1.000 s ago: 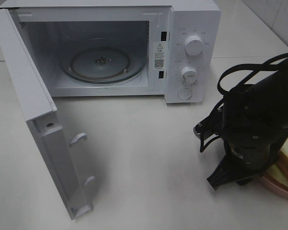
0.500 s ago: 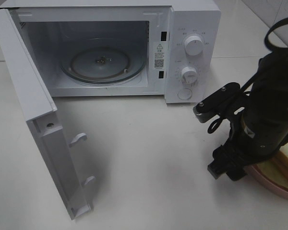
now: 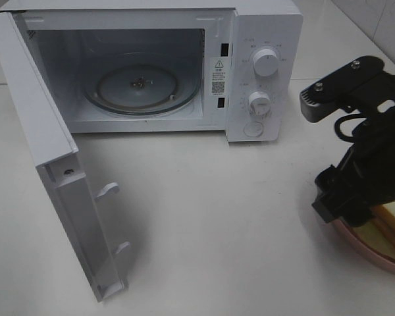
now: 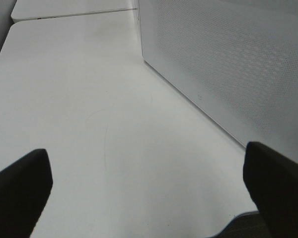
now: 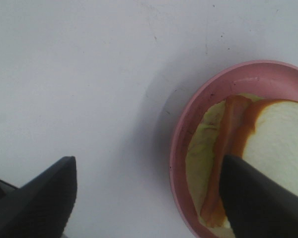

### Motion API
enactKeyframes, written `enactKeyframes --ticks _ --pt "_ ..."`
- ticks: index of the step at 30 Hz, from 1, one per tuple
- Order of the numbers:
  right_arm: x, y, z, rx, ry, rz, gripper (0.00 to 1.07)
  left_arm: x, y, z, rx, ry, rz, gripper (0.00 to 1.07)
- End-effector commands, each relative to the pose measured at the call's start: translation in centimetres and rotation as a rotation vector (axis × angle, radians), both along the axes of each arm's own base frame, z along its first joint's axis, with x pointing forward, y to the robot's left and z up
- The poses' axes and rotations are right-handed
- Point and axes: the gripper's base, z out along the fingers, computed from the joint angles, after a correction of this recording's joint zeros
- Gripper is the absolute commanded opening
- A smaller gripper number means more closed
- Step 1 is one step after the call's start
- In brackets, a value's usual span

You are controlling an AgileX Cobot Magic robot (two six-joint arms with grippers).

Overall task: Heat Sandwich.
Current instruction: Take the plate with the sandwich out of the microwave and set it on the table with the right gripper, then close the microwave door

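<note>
Exterior high: hovering low over the pink plate (image 3: pixel 375 253) and sandwich (image 3: pixel 394 220), right hand (image 3: pixel 345 204), with the open microwave (image 3: pixel 151 72) standing well apart across the tabletop (image 3: pixel 217 217).

Left wrist: spreading wide and gripping nothing, left hand (image 4: pixel 149 191), beside the microwave's perforated wall.

Right wrist: gaping wide and empty, right hand, one finger (image 5: pixel 258 198) hanging over the sandwich, the other (image 5: pixel 37 198) over bare tabletop, plate rim sitting between them.

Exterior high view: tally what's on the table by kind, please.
Microwave, door open: 1
Pink plate: 1
Sandwich on that plate: 1
Total: 3
</note>
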Motion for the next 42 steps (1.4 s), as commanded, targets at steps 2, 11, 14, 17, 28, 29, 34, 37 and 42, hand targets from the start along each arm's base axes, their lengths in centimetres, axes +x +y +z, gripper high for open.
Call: enactKeyframes --ticks 2,11,14,17,28,29,34,37,42 --pt "-1.5 -0.9 1.5 0.024 0.008 0.009 0.76 -0.1 0.0 0.1 -0.008 -0.014 -0.009 1.00" --pt "-5.5 -3.5 4.9 0.116 -0.039 0.022 0.76 -0.1 0.0 0.1 -0.008 -0.014 -0.009 1.00" --pt "-6.3 -4.1 5.4 0.130 -0.054 0.020 0.76 -0.1 0.0 0.1 -0.008 -0.014 -0.009 1.00" --pt "-8.0 -5.5 6.2 0.141 -0.070 0.006 0.76 -0.1 0.0 0.1 -0.008 -0.014 -0.009 1.00" --pt "-12.6 -9.0 5.7 0.237 -0.172 -0.037 0.76 -0.1 0.0 0.1 -0.008 -0.014 -0.009 1.00" --pt "-12.9 -9.3 5.3 0.244 -0.178 -0.054 0.76 -0.1 0.0 0.1 -0.008 -0.014 -0.009 1.00" --pt "-14.3 -10.4 4.2 0.268 -0.235 -0.127 0.76 -0.1 0.0 0.1 -0.008 -0.014 -0.009 1.00" --pt "-15.0 -10.8 3.8 0.281 -0.276 -0.162 0.76 -0.1 0.0 0.1 -0.008 -0.014 -0.009 1.00" --pt "-16.2 -11.3 3.8 0.310 -0.378 -0.242 0.76 -0.1 0.0 0.1 -0.008 -0.014 -0.009 1.00"
